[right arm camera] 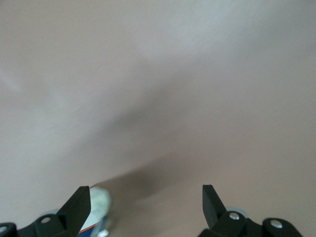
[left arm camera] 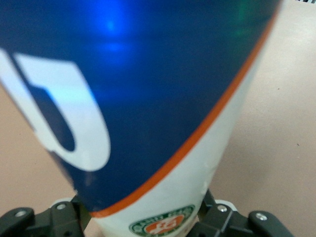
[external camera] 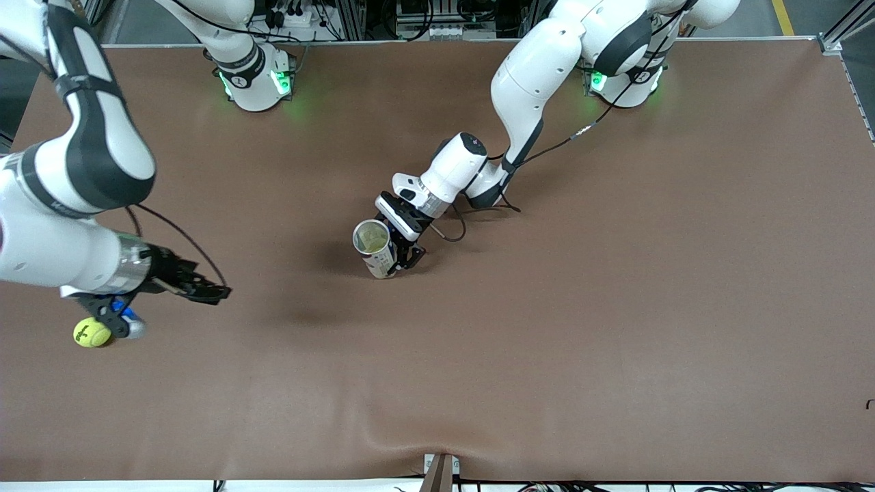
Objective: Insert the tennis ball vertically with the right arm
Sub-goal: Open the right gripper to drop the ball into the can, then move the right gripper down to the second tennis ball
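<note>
- The tennis ball (external camera: 91,332) was the closest thing to the front camera, sitting on the brown table (external camera: 615,307) over on the right arm's side, not picked up yet.
- Touching it, or just beside it, showed a small blue-and-white bit, with so little of it in view that it was hard to say what it was. The right wrist view caught a pale rounded bit of something by one fingertip.
- The right gripper (external camera: 167,297) hung high over the table, off to the right of the ball, with its fingers spread as wide as they go and nothing between them. Looked like it was lining up for the grab.
- Farther from the camera, mid-table, the tennis ball can (external camera: 374,247) stood nearly upright with its open mouth facing up, something pale and greenish already inside.
- The left gripper (external camera: 403,256) was clamped on the can's lower body. In the left wrist view the blue-and-white label filled the frame with the fingers on either side. Presumably that arm was just holding the can steady so the ball could drop straight in from above.
</note>
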